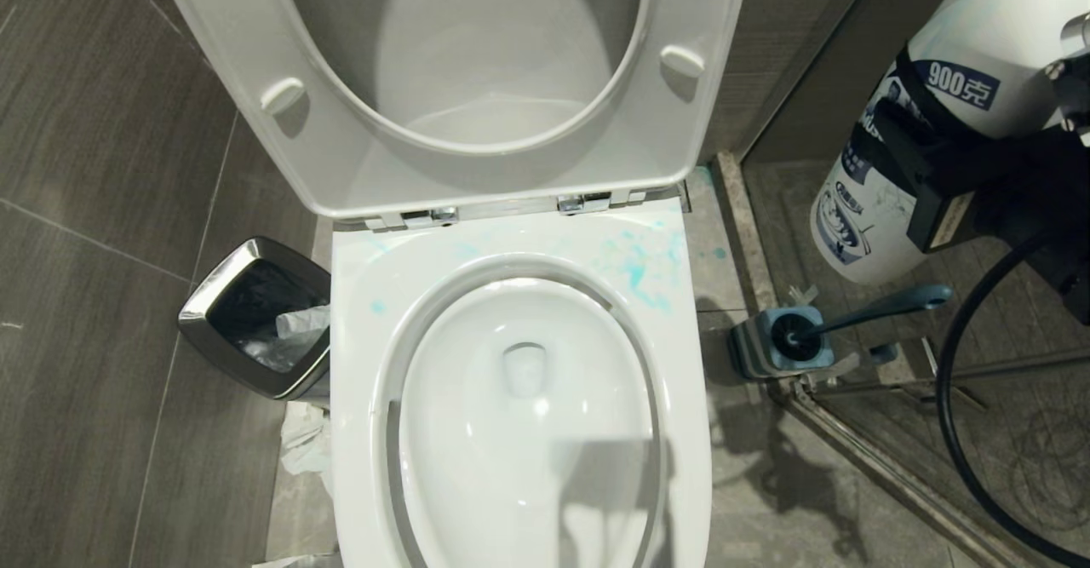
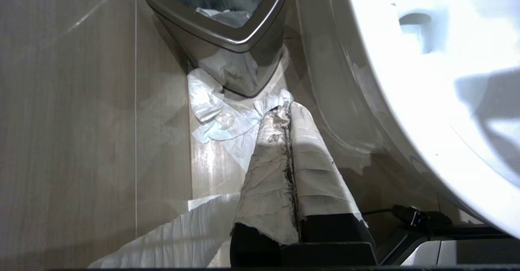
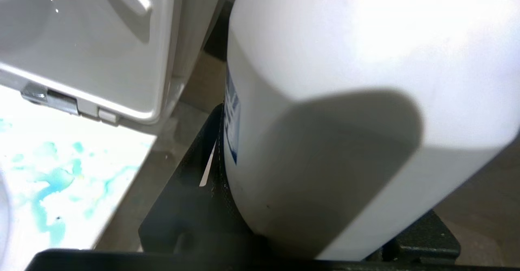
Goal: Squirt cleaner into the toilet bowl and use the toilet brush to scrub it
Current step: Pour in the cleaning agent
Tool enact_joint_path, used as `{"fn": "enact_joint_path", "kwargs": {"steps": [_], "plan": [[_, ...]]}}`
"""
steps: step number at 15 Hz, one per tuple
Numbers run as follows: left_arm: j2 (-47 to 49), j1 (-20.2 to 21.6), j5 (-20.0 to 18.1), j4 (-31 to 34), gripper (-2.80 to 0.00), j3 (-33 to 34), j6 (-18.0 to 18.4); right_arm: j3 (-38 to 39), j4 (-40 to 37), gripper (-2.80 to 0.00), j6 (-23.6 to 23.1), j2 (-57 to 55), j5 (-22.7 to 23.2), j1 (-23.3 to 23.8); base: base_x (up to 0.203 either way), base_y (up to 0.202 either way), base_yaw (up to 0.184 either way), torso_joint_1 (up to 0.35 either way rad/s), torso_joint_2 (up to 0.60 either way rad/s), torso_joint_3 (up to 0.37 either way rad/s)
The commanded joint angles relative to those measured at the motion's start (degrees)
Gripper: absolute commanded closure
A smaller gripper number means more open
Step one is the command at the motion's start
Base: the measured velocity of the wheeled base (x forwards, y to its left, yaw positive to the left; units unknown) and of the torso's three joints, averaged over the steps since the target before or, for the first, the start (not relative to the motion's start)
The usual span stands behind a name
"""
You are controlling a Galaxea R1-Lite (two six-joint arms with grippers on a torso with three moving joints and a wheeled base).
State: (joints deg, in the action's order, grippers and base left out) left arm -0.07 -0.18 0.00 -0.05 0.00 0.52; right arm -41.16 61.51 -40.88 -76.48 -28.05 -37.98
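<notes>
While the right tool [image 1: 954, 185] pinches the cleaner [image 1: 945, 117] upright, well off the toilet bowl [image 1: 528, 432], beyond its right rim, squirting looks to be the step to come. Teal splashes [image 1: 634, 274] mark the back ledge and the floor to its right. Next, carry the bottle over the bowl and tip it. The toilet brush [image 1: 877, 308] waits in its holder [image 1: 771, 347] on the floor; the left tool [image 2: 286, 116], pressed together, hangs by the waste bin [image 2: 227, 27].

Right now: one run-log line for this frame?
right gripper: shut on cleaner bottle, right of toilet bowl | left gripper: shut, parked by bin | toilet brush: in holder
</notes>
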Motion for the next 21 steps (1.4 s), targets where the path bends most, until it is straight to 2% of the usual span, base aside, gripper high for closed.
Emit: {"fn": "enact_joint_path", "kwargs": {"steps": [1,6,10,13,14,16,18,21], "plan": [[0.07,0.01,0.0,-0.04,0.0,0.0,0.0,-0.06,0.27,0.0,-0.43,-0.24,-0.07,-0.08,0.0,0.0,0.0,-0.002,0.01,0.211],[0.07,0.01,0.0,-0.04,0.0,0.0,-0.08,-0.17,-0.34,0.0,-1.48,-3.98,0.04,-0.72,0.0,0.0,0.0,0.003,0.0,0.188],[0.07,0.01,0.0,-0.04,0.0,0.0,-0.26,-4.91,-0.95,0.0,-1.92,-10.55,-0.06,-1.52,0.0,0.0,0.0,0.002,0.0,0.04],[0.07,0.01,0.0,-0.04,0.0,0.0,-0.35,-10.35,-5.9,0.0,-5.9,-13.33,-0.27,-2.88,0.0,0.0,0.0,0.0,0.0,0.0],[0.07,0.01,0.0,-0.04,0.0,0.0,-0.35,-12.46,-7.53,0.0,-7.69,-14.39,-0.36,-3.55,0.0,0.0,0.0,0.0,0.0,0.0],[0.07,0.01,0.0,-0.04,0.0,0.0,-0.31,-16.23,-10.13,0.0,-15.55,-15.87,-0.73,-4.71,0.0,0.0,0.0,0.0,0.0,0.0],[0.07,0.01,0.0,-0.04,0.0,0.0,-0.26,-18.94,-12.19,0.0,-20.79,-17.5,-2.05,-7.21,0.0,0.0,0.0,0.0,0.0,0.0],[0.07,0.01,0.0,-0.04,0.0,0.0,-0.27,-21.74,-15.84,0.0,-30.42,-17.89,-12.0,-12.23,0.0,0.0,0.0,0.0,0.0,0.0]]}}
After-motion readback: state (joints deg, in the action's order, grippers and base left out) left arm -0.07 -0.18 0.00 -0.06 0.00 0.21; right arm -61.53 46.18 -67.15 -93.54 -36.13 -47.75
